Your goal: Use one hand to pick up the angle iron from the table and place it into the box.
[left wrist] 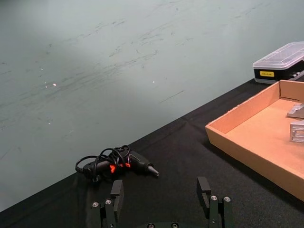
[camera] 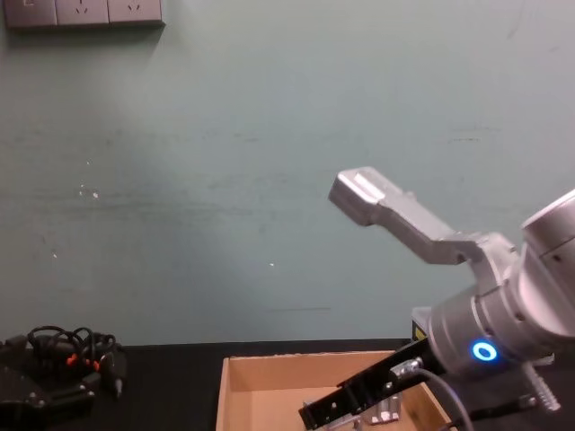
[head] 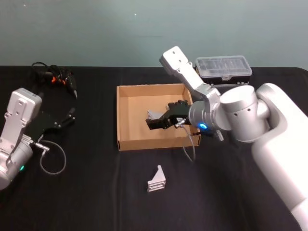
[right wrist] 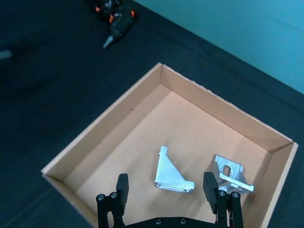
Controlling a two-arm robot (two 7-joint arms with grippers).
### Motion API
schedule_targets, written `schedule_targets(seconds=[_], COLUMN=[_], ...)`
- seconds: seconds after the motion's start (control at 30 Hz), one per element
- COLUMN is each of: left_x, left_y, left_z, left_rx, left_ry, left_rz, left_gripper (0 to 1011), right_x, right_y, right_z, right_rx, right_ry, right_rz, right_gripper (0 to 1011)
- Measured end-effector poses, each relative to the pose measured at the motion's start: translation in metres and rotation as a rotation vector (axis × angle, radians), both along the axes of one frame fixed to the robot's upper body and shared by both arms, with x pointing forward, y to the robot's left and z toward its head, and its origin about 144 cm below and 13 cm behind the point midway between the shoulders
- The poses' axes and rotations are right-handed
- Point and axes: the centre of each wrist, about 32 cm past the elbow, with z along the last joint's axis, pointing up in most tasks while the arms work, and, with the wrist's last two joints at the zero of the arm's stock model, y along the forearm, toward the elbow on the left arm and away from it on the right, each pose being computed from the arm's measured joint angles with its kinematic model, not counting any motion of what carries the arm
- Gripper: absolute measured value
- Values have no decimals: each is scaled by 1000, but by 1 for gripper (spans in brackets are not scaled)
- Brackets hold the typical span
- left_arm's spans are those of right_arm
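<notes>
The tan cardboard box (head: 126, 115) sits mid-table on the black tabletop (head: 96, 192). My right gripper (head: 161, 121) hovers over the box's inside, open, with nothing between its fingers (right wrist: 122, 187). Under it, on the box floor, lie two silver angle irons: one (right wrist: 172, 173) directly below the gripper (right wrist: 166, 187), the other (right wrist: 232, 173) beside one fingertip. Another angle iron (head: 157, 179) rests on the table in front of the box. My left gripper (head: 65, 120) is parked open at the far left, away from all of it.
A clear-lidded plastic case (head: 224, 69) stands behind the box at the back right. A black and orange corded tool (head: 55, 79) lies at the back left. A loose grey cable (head: 53, 159) loops near my left arm.
</notes>
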Motion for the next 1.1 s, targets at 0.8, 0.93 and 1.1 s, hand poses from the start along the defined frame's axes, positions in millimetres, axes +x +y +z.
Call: schedule_targets(seconds=[0.8, 0.93, 1.1], left_x=[0, 0, 0], left_y=[0, 0, 0], left_z=[0, 0, 0], left_rx=[0, 0, 0], left_ry=[0, 0, 0], left_rz=[0, 0, 0], left_gripper=[1011, 1011, 1011], right_x=[-94, -105, -116], right_y=[-45, -48, -53], right_z=[21, 17, 12], right_rx=[26, 25, 27], right_ry=[-15, -11, -15], right_rz=[130, 158, 202], right_gripper=[1003, 1003, 1003])
